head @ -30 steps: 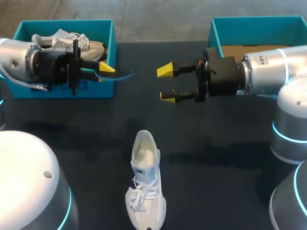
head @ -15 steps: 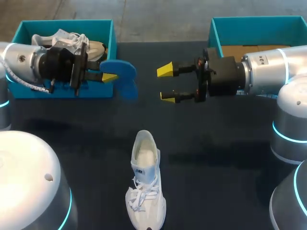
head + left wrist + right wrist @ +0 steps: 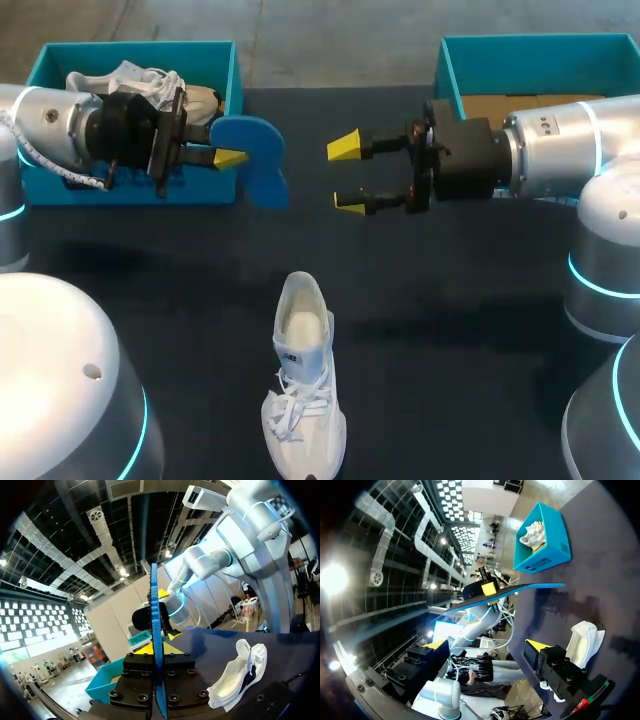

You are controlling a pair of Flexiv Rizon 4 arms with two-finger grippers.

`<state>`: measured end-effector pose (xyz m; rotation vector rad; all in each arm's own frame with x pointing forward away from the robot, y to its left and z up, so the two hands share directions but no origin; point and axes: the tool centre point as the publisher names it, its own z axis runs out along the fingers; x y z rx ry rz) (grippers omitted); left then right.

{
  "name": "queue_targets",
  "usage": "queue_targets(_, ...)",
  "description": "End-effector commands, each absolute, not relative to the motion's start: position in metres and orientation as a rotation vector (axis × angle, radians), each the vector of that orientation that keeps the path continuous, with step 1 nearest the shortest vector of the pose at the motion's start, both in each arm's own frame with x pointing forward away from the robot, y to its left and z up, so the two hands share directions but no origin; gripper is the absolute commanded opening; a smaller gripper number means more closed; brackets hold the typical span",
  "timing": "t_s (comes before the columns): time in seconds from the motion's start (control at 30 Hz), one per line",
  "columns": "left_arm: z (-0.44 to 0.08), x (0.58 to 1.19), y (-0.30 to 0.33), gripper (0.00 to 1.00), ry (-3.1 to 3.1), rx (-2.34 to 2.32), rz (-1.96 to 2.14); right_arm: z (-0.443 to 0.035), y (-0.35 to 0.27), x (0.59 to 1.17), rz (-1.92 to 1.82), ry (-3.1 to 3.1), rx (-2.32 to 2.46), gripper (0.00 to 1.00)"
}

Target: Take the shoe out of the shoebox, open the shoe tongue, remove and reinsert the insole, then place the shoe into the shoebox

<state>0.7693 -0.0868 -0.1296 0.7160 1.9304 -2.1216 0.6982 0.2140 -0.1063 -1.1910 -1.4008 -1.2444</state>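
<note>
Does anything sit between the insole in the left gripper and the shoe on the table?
Nothing visible does. The left gripper holds the blue insole over bare table; the white shoe lies apart, its opening uncovered. The open right gripper hangs off to one side.

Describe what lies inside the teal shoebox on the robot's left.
A pale laced shoe lies in the left shoebox. The left arm, with the left gripper shut on a blue insole, covers the shoe's near side and the box floor; anything else inside cannot be seen.
</note>
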Motion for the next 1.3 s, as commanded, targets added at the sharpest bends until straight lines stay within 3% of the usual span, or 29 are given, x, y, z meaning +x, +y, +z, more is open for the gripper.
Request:
queue_targets(0.03, -0.132, 0.769, -0.089, 0.0, 1.983, 0.627, -2.206, -0.106, 0.215, 0.697, -1.243, -1.402, -1.196, 1.0)
queue_targets(0.53, -0.123, 0.776, -0.092, 0.0, 2.346, -0.584, -2.729, -0.106, 0.215, 0.697, -1.243, -1.402, -1.196, 1.0)
queue_targets(1.3, -0.129, 0.765, -0.089, 0.0, 2.43, -1.717, -2.851, -0.106, 0.215, 0.697, -1.243, -1.402, -1.196, 1.0)
